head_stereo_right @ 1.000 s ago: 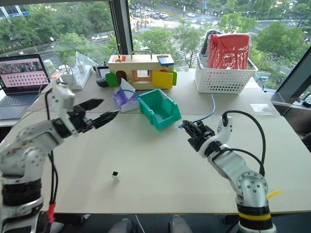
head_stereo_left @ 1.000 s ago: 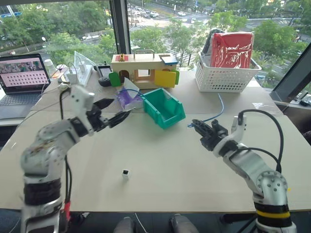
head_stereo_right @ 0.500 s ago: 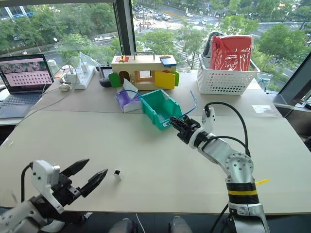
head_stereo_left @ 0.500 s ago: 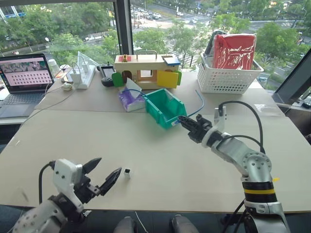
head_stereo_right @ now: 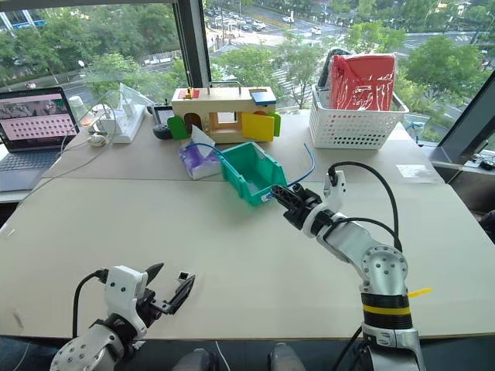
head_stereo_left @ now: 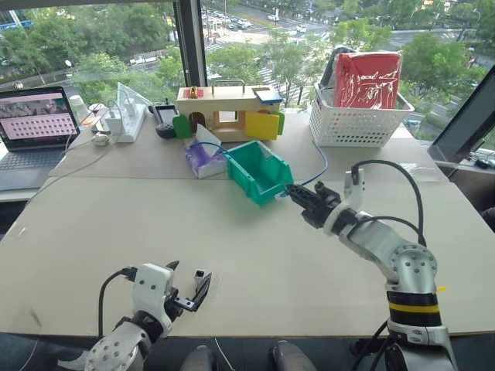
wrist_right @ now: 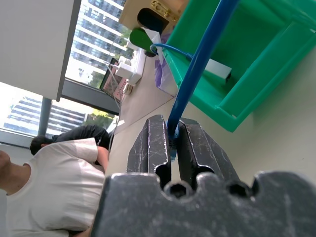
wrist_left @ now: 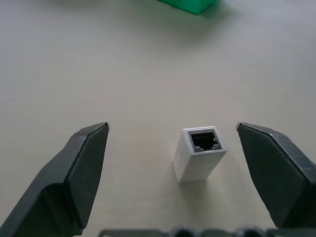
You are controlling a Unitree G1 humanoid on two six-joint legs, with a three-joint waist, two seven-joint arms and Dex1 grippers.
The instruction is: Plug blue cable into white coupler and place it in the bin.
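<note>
White coupler (wrist_left: 199,151) stands on the pale table (head_stereo_left: 255,239) at the near edge, left of centre, dark socket facing up; it sits btwn the fingers (wrist_left: 79,177) of the left gripper (head_stereo_left: 189,287), which are spread wide on either side & not touching it, coupler nearer one finger than the other. Teal-green bin (head_stereo_left: 259,171) sits further back, mid-table, cut-down front toward the near right. Right gripper (head_stereo_left: 294,191) is just at the bin's near right corner, fingers (wrist_right: 150,148) clamped tight on the blue cable (wrist_right: 197,66) close to its end; the cable runs up past the bin & in the head view arcs away to the far right toward the white basket (head_stereo_left: 360,120). Purple packet (head_stereo_left: 203,157) lies just left of the bin, wooden toy box (head_stereo_left: 229,110) behind it, laptop (head_stereo_left: 35,124) at far left. Right wrist view catches a person (wrist_right: 47,182) in a white shirt beyond the table.
</note>
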